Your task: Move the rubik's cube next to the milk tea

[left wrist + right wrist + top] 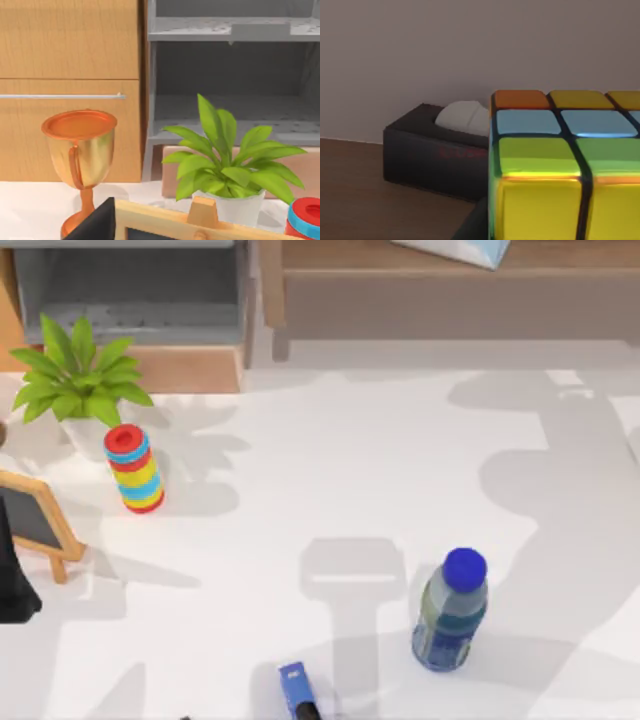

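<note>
The rubik's cube (555, 165) looms close in the right wrist view, showing yellow, green, pale blue and orange squares between dark grid lines. It hangs off the table with a wall behind it. A dark finger (471, 226) of my right gripper presses against its side. The milk tea (451, 612), a pale bottle with a round blue cap and blue-grey label, stands upright at the front right of the white table (330, 470). My left arm (14, 585) sits parked at the table's left edge.
A striped red, yellow and blue cylinder (133, 469), a potted plant (75, 380) and a small chalkboard easel (35, 522) stand at the left. A copper trophy (80, 155) stands near them. A small blue object (295, 685) lies at the front edge. A black tissue box (432, 155) sits off the table.
</note>
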